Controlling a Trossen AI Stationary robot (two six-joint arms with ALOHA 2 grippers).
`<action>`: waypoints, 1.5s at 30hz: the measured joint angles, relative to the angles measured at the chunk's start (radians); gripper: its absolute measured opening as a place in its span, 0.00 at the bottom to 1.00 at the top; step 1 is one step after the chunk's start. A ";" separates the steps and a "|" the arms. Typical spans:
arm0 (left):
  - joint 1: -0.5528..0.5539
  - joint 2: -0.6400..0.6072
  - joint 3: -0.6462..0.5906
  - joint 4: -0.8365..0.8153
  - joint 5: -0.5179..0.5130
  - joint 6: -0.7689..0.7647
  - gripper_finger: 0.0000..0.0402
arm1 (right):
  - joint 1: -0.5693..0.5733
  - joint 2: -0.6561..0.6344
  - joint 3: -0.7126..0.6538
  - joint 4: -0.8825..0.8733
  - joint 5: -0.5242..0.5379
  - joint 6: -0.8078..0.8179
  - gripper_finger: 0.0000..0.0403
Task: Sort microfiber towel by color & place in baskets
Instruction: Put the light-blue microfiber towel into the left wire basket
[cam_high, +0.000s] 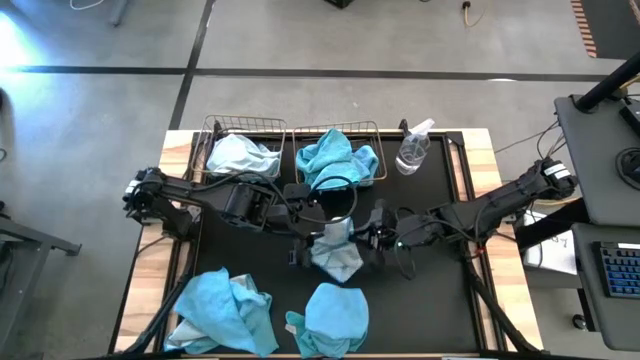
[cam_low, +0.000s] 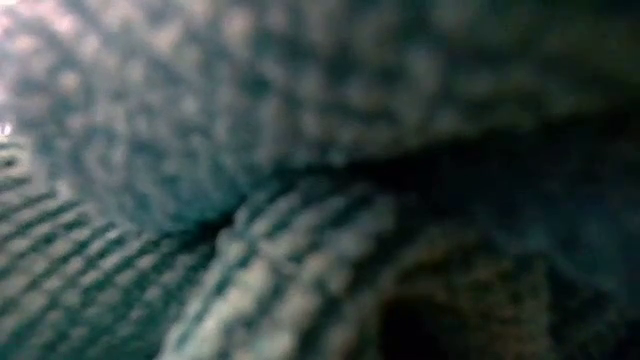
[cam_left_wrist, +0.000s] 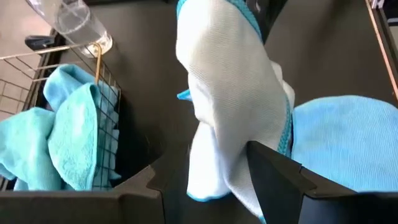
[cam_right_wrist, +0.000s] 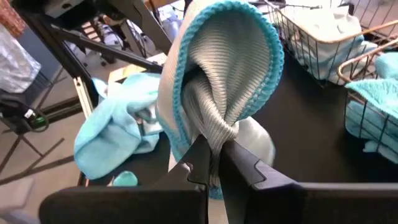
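Note:
A pale grey-white microfiber towel with turquoise trim hangs over the middle of the black mat, and my right gripper is shut on it. My left gripper comes from the table's left and stands open, with the hanging towel between its fingers. At the far edge stand two wire baskets. The left basket holds a pale towel. The right basket holds turquoise towels. Two more turquoise towels lie at the near edge. My right gripper pinches a gathered, many-layered fold of the pale towel between its two fingers, coming nearly level from the table's right. The towel bulges beyond the fingers and hangs slack below them. My left gripper: one finger overlaps the towel's edge, but I cannot tell whether it touches.
A clear spray bottle stands right of the right basket. The low view is filled by blurred cloth close to the lens. Bare black mat lies at the near right.

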 joint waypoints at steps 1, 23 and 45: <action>0.001 0.000 0.000 0.006 0.000 0.004 0.37 | -0.001 0.003 0.000 0.006 0.002 -0.006 0.03; 0.013 0.048 0.000 0.093 -0.016 0.079 0.36 | -0.038 0.066 0.016 0.228 -0.008 -0.140 0.03; 0.013 0.048 0.000 0.076 -0.039 0.077 0.01 | -0.038 0.074 0.037 0.189 -0.029 -0.210 0.07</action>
